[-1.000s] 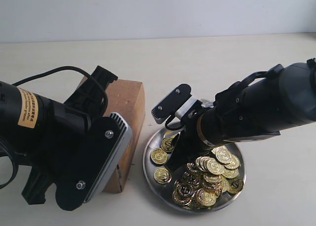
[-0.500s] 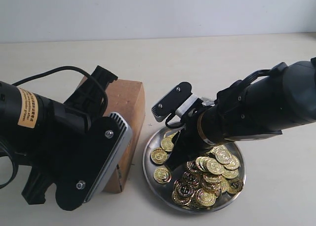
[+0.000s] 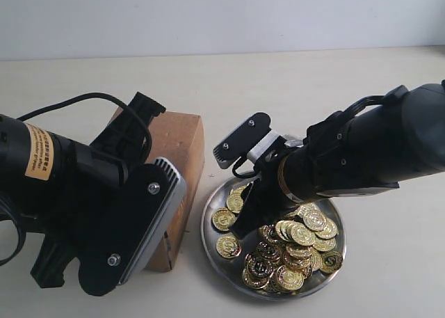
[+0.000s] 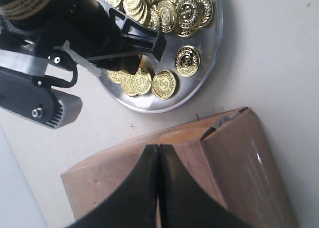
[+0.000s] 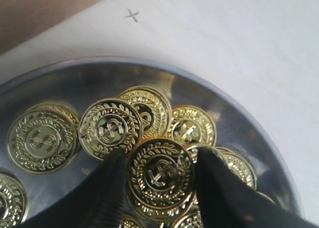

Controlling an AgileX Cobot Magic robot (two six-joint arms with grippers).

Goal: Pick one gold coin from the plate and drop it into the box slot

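Fingers [image 4: 135, 198] tight together, over the box [image 4: 239, 158]

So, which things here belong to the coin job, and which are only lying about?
Job: plate, gold coins, box, right gripper clamping one coin.
Idle: left gripper, shut at the box; pencil cross on the table.

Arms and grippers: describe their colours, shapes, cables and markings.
Both arms are black. The left arm bears a yellow printed label and a black cable; the right arm has a brass ring. Left gripper and right gripper have black tapered fingers.
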